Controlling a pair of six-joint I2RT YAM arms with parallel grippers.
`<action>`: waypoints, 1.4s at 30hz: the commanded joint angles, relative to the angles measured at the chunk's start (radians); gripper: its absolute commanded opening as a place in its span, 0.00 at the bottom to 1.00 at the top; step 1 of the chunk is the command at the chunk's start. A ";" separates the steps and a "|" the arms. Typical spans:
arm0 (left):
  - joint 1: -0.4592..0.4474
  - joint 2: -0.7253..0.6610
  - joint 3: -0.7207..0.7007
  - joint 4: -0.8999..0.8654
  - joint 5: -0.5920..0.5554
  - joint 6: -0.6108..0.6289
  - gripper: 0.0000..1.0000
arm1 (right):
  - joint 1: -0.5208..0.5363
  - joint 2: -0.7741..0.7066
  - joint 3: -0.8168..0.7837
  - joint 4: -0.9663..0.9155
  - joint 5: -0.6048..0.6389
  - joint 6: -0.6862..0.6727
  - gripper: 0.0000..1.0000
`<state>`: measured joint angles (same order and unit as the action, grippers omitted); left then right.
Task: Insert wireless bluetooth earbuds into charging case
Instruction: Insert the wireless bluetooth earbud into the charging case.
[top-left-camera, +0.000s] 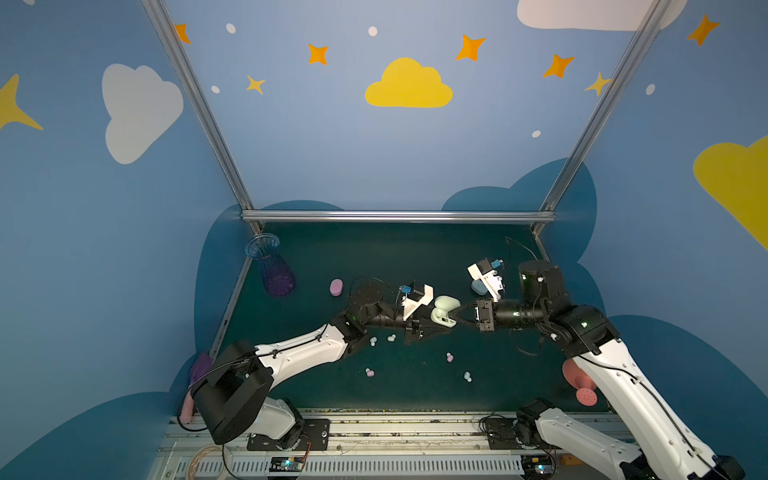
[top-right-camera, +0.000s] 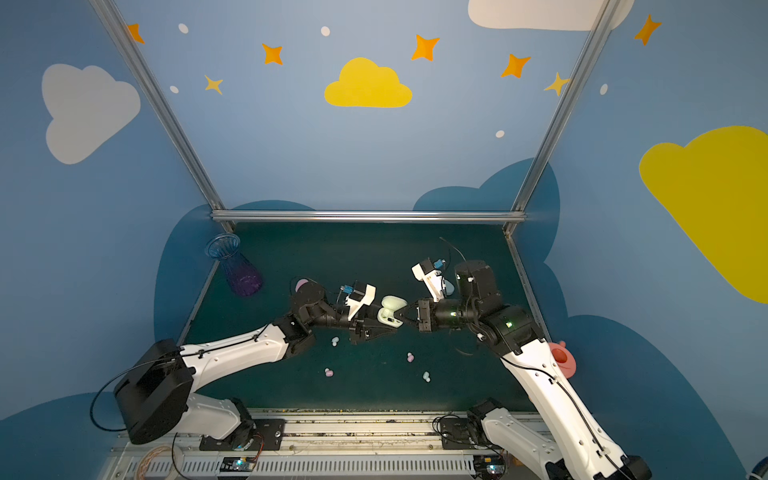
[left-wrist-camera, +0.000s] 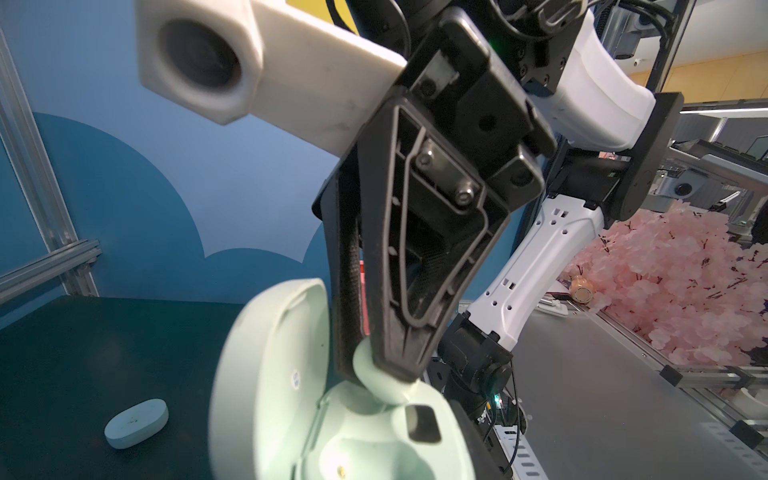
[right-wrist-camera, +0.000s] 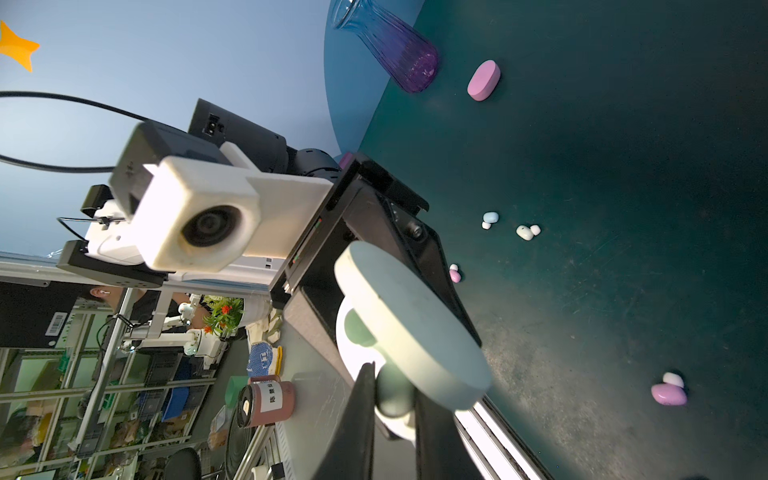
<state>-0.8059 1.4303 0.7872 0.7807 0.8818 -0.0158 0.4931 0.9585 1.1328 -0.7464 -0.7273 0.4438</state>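
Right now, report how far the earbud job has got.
Done: nothing seated yet that I can see. In hand: the left tool holds the open green case, and the right tool pinches a pale bud at its pocket. Left: five buds lie loose on the mat, and the pink case and blue case are closed.

In a top view the pink case (top-right-camera: 301, 284) is mostly hidden behind the left arm (top-right-camera: 307, 299), and the blue case (top-right-camera: 449, 286) is half covered by the right wrist's camera mount (top-right-camera: 430, 276). In the left wrist view the mint case (left-wrist-camera: 266, 395) is cut off at the edge, and the mint earbud (left-wrist-camera: 384, 388) is partly covered by the right gripper (left-wrist-camera: 370, 372).
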 joint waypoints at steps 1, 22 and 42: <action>-0.005 -0.042 0.004 0.060 0.013 -0.004 0.19 | 0.006 0.014 -0.002 -0.047 0.012 -0.020 0.18; -0.022 -0.037 0.000 0.052 0.015 -0.009 0.19 | 0.019 0.068 0.097 -0.116 0.093 -0.053 0.53; -0.026 -0.010 0.000 0.051 0.007 -0.020 0.19 | 0.025 0.053 0.140 -0.122 0.118 -0.036 0.67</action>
<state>-0.8326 1.4296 0.7849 0.7979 0.8749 -0.0383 0.5159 1.0229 1.2335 -0.8566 -0.6163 0.4068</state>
